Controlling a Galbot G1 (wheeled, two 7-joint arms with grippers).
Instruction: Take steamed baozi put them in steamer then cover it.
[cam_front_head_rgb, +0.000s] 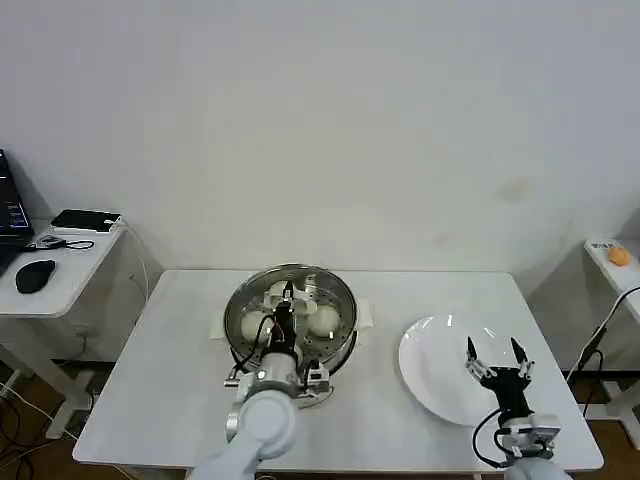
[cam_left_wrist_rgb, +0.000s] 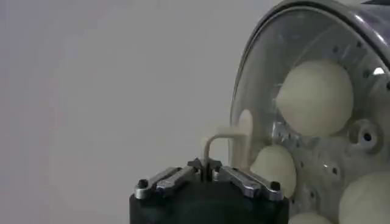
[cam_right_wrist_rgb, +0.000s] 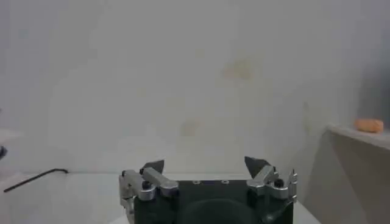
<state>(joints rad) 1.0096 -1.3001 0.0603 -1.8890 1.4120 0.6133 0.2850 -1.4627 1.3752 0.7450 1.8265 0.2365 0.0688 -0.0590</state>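
The steamer (cam_front_head_rgb: 347, 330) stands at the middle of the table, a shiny steel pot on a cream-white base. The clear glass cover (cam_front_head_rgb: 292, 272) lies over its top; whether it rests fully on the rim I cannot tell. Through the glass I see steamed baozi (cam_front_head_rgb: 324, 320) on the perforated tray, three of them plain in the left wrist view (cam_left_wrist_rgb: 314, 97). My left gripper (cam_front_head_rgb: 285, 312) is shut on the cover's cream-white bar handle (cam_left_wrist_rgb: 230, 135), its jaws pinched together on the thin bar (cam_left_wrist_rgb: 207, 164). My right gripper (cam_front_head_rgb: 496, 358) hovers open over the white plate, nothing between its fingers (cam_right_wrist_rgb: 206, 164).
A flat white plate (cam_front_head_rgb: 428, 365) lies bare on the right of the white table (cam_front_head_rgb: 170, 380). A side desk on the left carries a mouse (cam_front_head_rgb: 35, 275) and a black device (cam_front_head_rgb: 85, 220). A shelf at the far right holds a small orange object (cam_front_head_rgb: 619, 256).
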